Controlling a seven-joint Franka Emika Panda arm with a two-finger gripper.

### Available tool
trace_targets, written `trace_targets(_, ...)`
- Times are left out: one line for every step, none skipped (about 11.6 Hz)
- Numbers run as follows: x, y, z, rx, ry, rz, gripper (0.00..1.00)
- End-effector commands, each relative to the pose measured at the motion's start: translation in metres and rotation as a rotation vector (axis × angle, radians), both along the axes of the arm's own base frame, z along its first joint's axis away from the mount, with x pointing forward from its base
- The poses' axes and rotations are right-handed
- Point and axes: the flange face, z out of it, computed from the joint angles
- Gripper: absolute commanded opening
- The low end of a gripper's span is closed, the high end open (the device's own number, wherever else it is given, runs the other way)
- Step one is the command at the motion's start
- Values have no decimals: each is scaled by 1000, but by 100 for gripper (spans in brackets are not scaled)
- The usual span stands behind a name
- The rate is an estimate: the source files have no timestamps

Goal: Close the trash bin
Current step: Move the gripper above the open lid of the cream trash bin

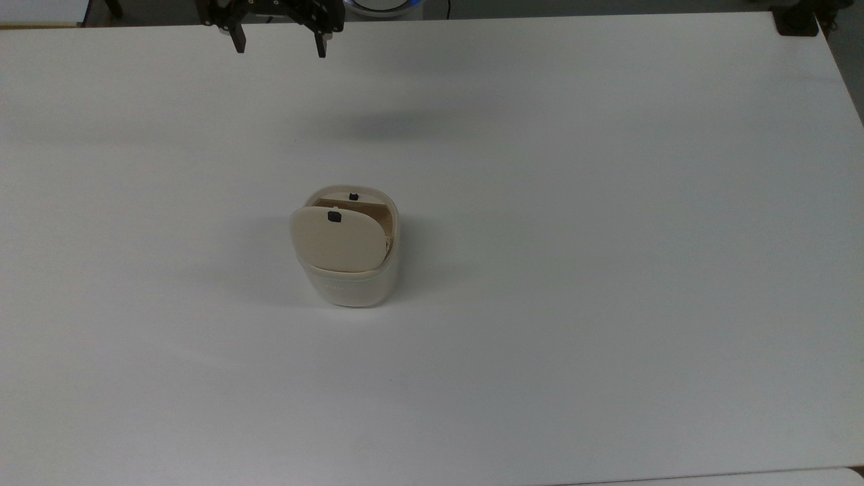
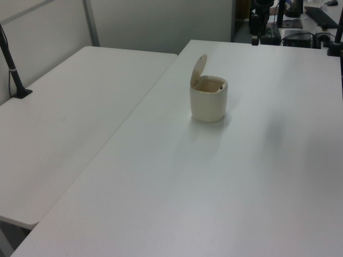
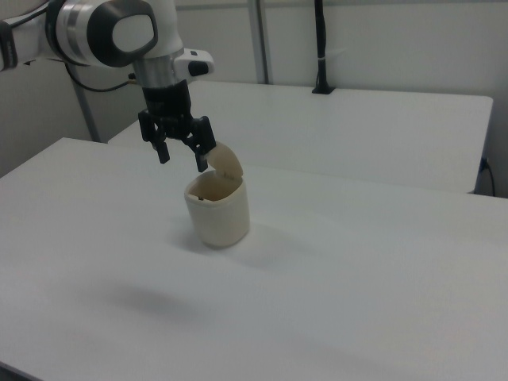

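The gripper (image 1: pixel 278 44) hangs in the air with its two dark fingers (image 3: pixel 162 151) spread wide and nothing between them, pointing down over the white table (image 1: pixel 607 270). Well below it and apart from it stands the trash bin (image 1: pixel 351 270), a small cream-white rounded-square tub near the middle of the table. In the top view the bin sits well toward the bottom of the picture from the gripper, slightly to the top view's right. Its beige lid (image 1: pixel 337 239) is raised on its hinge, standing up from one edge with a small black square button (image 1: pixel 333 216) on it, so the bin's mouth is uncovered. In the right view the gripper hovers just above and to the right view's left of the lid (image 3: pixel 226 165).
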Motion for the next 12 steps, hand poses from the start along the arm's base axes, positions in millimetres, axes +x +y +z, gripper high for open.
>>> trace_targets(-2,-8,-1,-3,13,7,100)
trace_targets(-1,-8,-4,-4,15,9,100)
trace_targets(0,-8,-6,-4,21,9,100)
trace_targets(0,-8,-7,-2,24,7,100)
trace_targets(0,-9,-6,-3,21,4,100)
trace_targets(-1,-10,-5,-1,19,4,100)
trace_targets(0,-9,-5,-1,18,5,100)
trace_targets(-1,-9,-5,-1,18,5,100)
trace_targets(-1,-9,-5,0,19,5,100)
trace_targets(-1,-9,-5,-2,18,6,90)
trace_targets(-1,-9,-5,-4,18,7,72)
trace_targets(-1,-9,-4,-4,17,9,53)
